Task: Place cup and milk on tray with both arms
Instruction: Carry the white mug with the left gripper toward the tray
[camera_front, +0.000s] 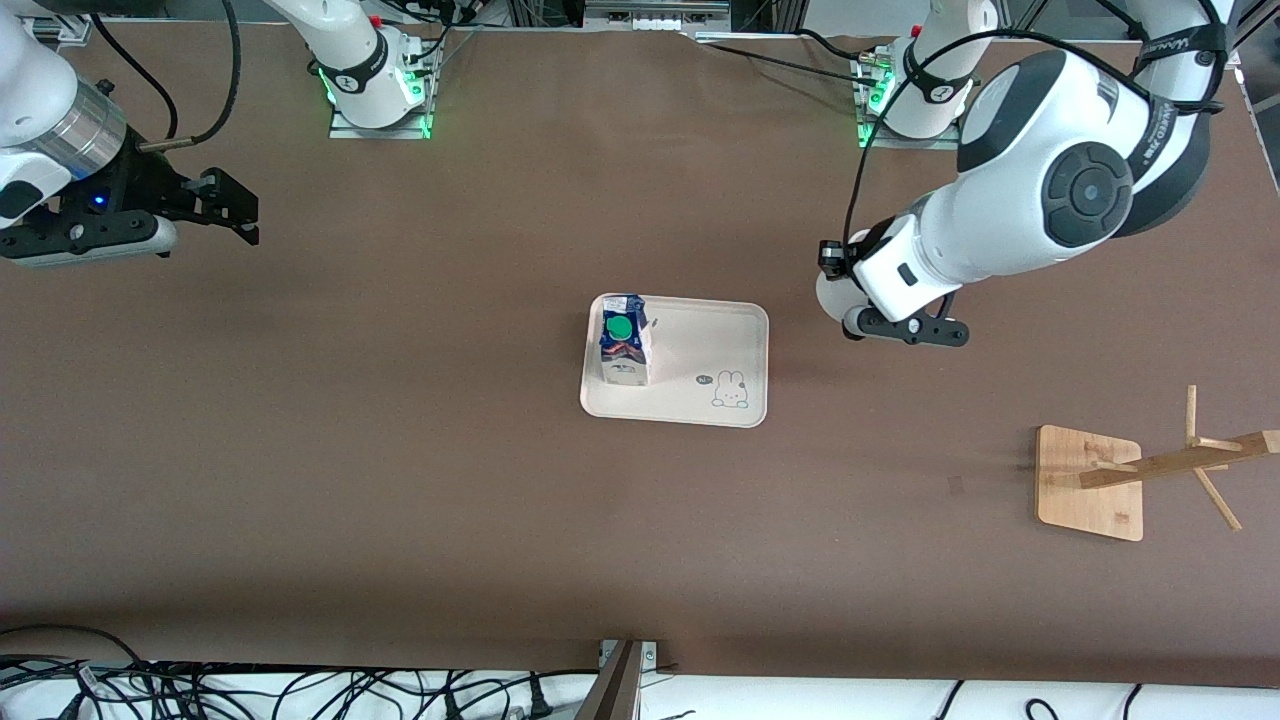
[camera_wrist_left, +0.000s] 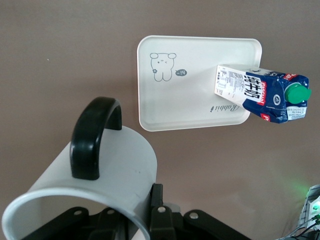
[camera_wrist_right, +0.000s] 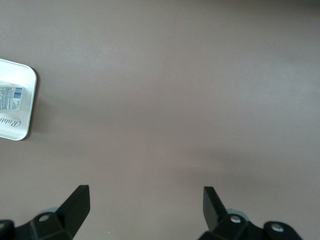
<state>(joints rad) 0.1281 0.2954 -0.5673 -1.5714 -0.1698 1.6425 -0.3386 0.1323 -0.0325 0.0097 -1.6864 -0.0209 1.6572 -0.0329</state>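
Observation:
The cream tray (camera_front: 700, 350) lies at the table's middle. The dark blue milk (camera_front: 624, 342) with its green cap stands upright on it, at the tray's end toward the right arm. Both show in the left wrist view, the tray (camera_wrist_left: 190, 105) and the milk (camera_wrist_left: 262, 92). My left gripper (camera_front: 905, 328) is over the bare table beside the tray, toward the left arm's end. In its wrist view the left gripper (camera_wrist_left: 135, 212) is shut on the rim of the white cup (camera_wrist_left: 115, 165), black handle up. My right gripper (camera_front: 235, 210) is open and empty, over the table at the right arm's end; it also shows in its wrist view (camera_wrist_right: 145, 200).
A wooden rack (camera_front: 1090, 482) with slanted pegs stands toward the left arm's end, nearer to the front camera than the tray. The tray's corner (camera_wrist_right: 20, 100) shows at the edge of the right wrist view. Cables lie along the table's front edge.

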